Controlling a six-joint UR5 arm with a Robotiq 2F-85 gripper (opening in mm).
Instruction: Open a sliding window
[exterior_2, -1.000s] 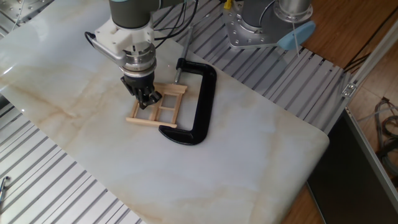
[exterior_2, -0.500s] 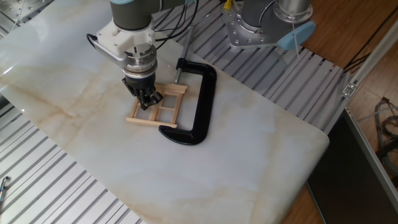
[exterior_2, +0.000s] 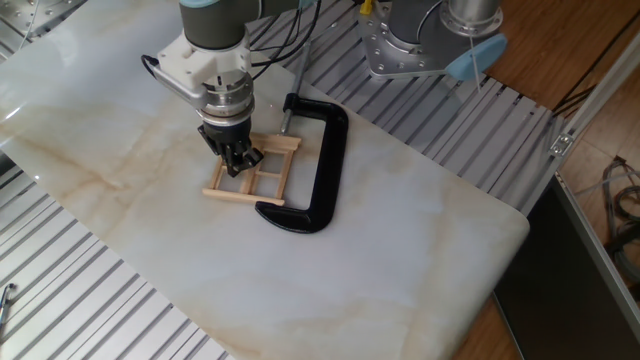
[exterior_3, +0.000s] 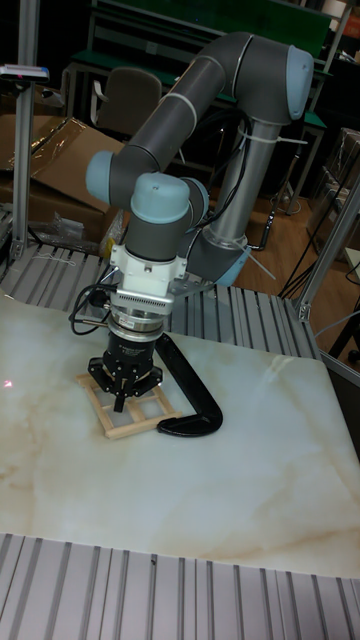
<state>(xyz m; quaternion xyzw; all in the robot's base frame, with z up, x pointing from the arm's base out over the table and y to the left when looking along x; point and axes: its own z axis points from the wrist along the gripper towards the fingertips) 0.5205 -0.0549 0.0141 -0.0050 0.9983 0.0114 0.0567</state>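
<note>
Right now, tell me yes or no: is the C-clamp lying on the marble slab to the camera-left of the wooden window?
No. In the fixed view the black C-clamp lies on the camera-right side of the sliding window, with the pincer down over the window.

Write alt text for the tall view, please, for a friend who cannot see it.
A grey robot arm reaches straight down, its black gripper pressed onto a small wooden model window lying flat on a pale marble table. A black metal clamp lies beside the window, on its right in the picture.
</note>
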